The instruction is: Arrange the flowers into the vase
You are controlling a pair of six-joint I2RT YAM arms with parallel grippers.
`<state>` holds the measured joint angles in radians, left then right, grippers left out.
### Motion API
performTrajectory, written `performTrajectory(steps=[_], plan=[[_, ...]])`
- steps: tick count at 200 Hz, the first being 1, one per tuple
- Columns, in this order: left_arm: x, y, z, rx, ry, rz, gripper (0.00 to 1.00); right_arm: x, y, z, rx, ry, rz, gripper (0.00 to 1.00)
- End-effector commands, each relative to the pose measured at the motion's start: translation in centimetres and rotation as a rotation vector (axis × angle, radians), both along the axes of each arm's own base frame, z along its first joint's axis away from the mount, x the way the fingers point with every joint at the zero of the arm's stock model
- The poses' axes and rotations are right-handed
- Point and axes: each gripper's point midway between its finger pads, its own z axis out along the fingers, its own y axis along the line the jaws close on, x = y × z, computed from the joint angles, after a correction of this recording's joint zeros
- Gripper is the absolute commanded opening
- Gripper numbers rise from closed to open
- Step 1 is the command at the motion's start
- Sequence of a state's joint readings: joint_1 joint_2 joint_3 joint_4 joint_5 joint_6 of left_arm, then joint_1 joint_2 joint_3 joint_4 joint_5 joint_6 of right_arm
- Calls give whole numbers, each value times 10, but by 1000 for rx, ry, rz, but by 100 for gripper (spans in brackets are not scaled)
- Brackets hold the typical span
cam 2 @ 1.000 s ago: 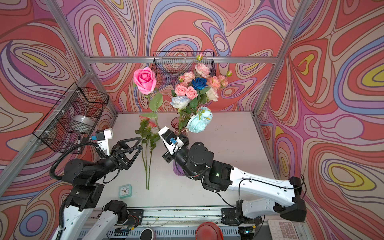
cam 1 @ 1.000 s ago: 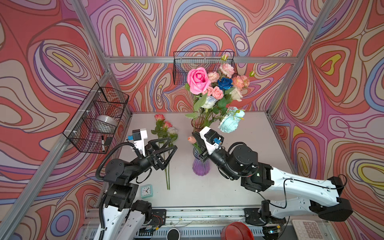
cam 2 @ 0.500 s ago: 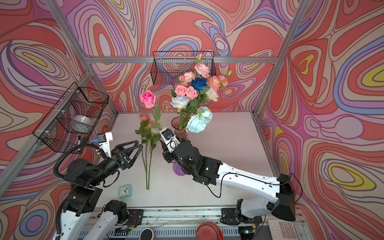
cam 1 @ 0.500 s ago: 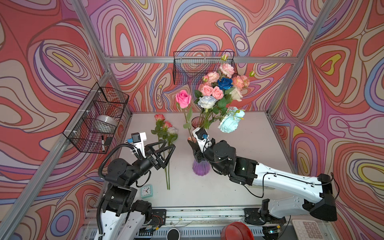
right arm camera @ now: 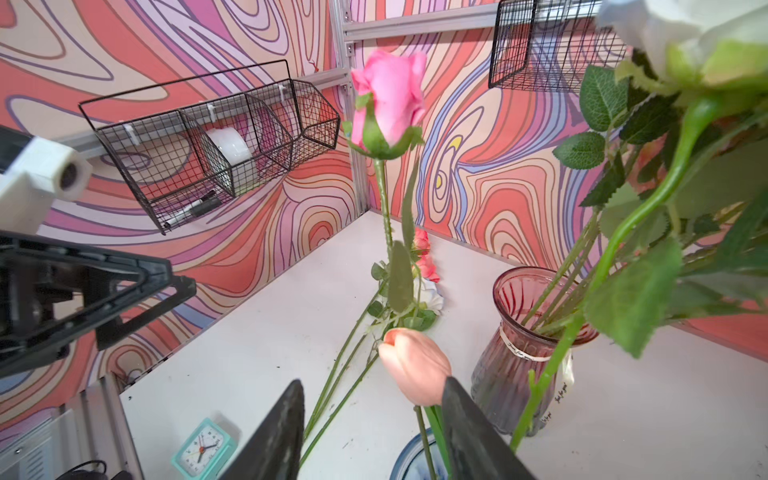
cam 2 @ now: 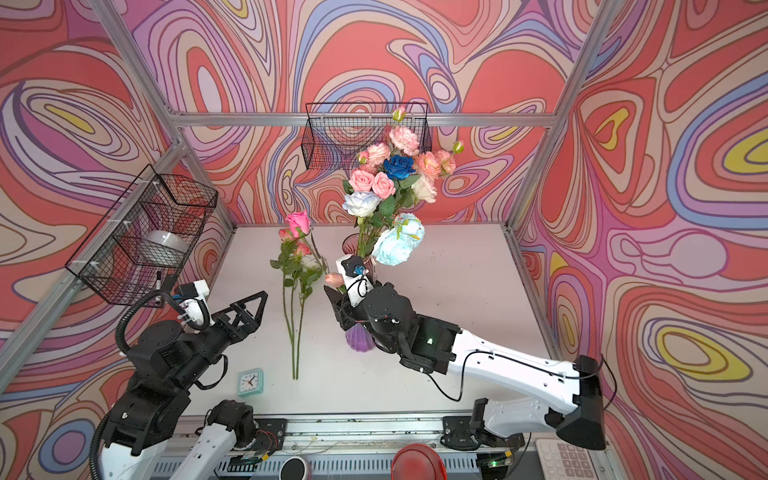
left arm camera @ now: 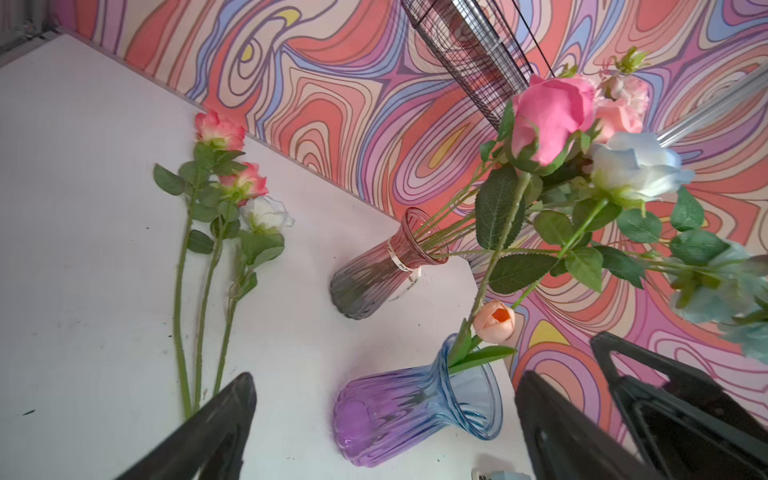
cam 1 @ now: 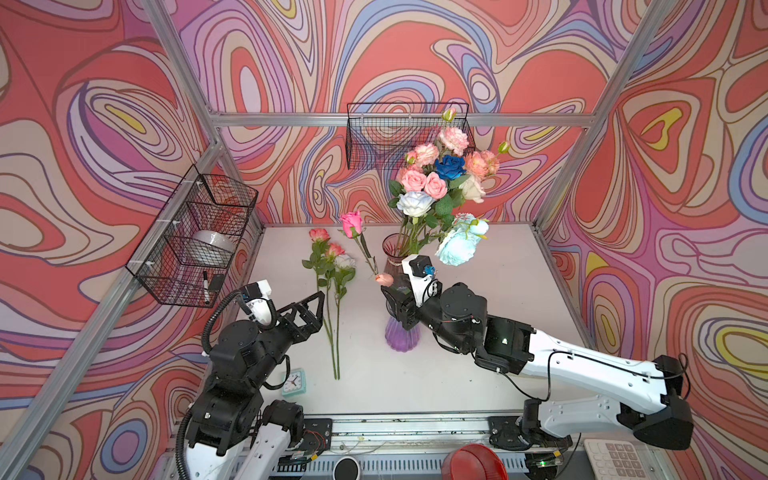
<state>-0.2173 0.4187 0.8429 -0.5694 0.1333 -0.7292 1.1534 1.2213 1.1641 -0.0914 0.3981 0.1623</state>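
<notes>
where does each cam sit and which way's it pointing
Both top views: high at the front, looking down and back over the table; both arms show, left gripper and right gripper.
Left wrist: on the left arm, facing the purple vase and back wall; its fingers show.
Right wrist: on the right arm, facing the left back corner; its fingers flank a tulip.
Shared: both wrist views show the pink rose and red vase.
</notes>
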Motion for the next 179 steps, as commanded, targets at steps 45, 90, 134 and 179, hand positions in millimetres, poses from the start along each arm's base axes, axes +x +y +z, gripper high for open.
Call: performTrajectory(steps=[45,90,134,179], plan=[[73,-4,-110,16,291,42,70,-21,-5,5,48,18,103,48],[117,10,-160,125,424,141,50,-30,-9,10,78,24,138,44],[157,15,-203,206,533,182,35,-34,-14,15,96,21,145,42],[188,14,-238,288,628,162,22,-38,-30,19,120,21,131,42]])
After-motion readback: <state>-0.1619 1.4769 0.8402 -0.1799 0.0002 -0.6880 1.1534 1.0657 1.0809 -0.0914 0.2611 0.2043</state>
